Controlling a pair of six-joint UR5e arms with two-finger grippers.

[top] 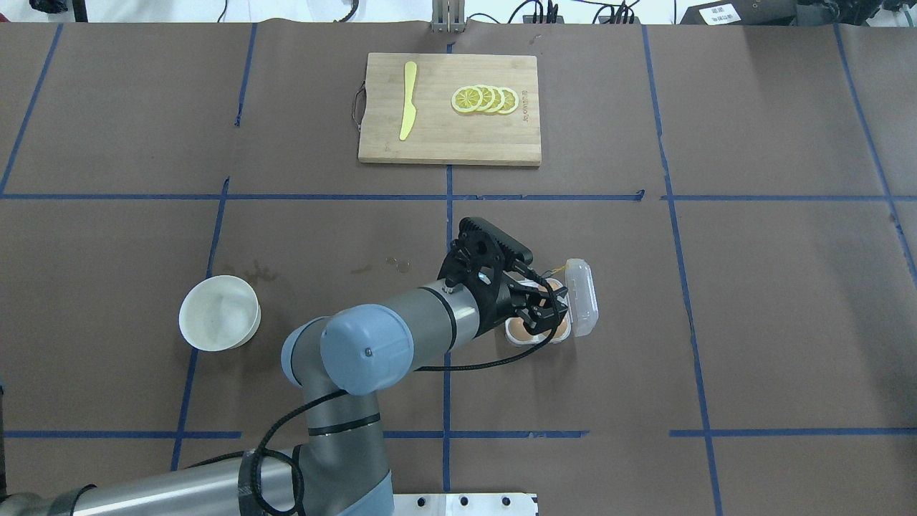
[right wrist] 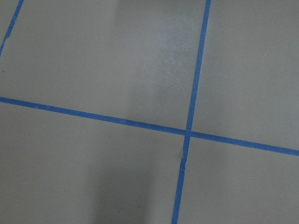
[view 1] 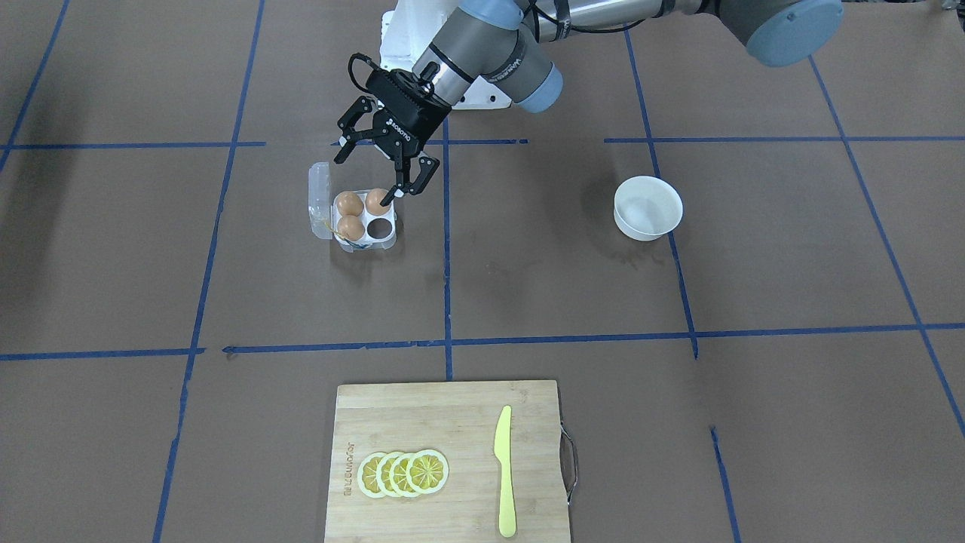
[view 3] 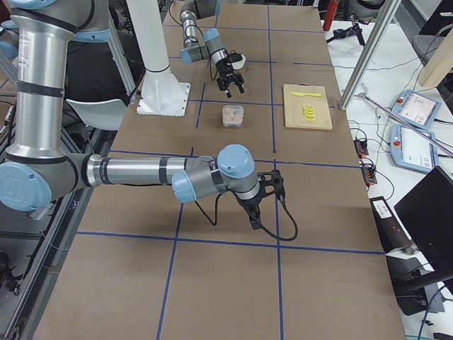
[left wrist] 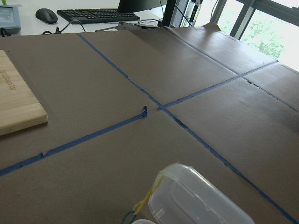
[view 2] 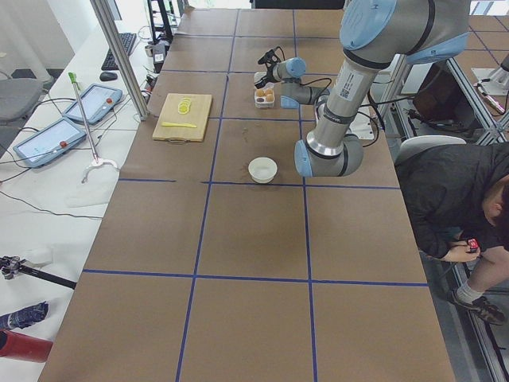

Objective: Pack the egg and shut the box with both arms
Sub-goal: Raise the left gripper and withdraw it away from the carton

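left end effector (view 1: pixel 367 179), jaws apart, just above egg (view 1: pixel 375 200) in box (view 1: pixel 383 240)

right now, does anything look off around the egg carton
Nothing spilled or broken. The egg carton holds three eggs with one cell empty and its lid open sideways. Only faint stains mark the paper near the white bowl.

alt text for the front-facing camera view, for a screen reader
The left gripper hangs open over a clear box holding three eggs, one cell empty, lid open. A white bowl sits apart on brown paper; nearer the camera, a cutting board carries lemon slices and a yellow knife.
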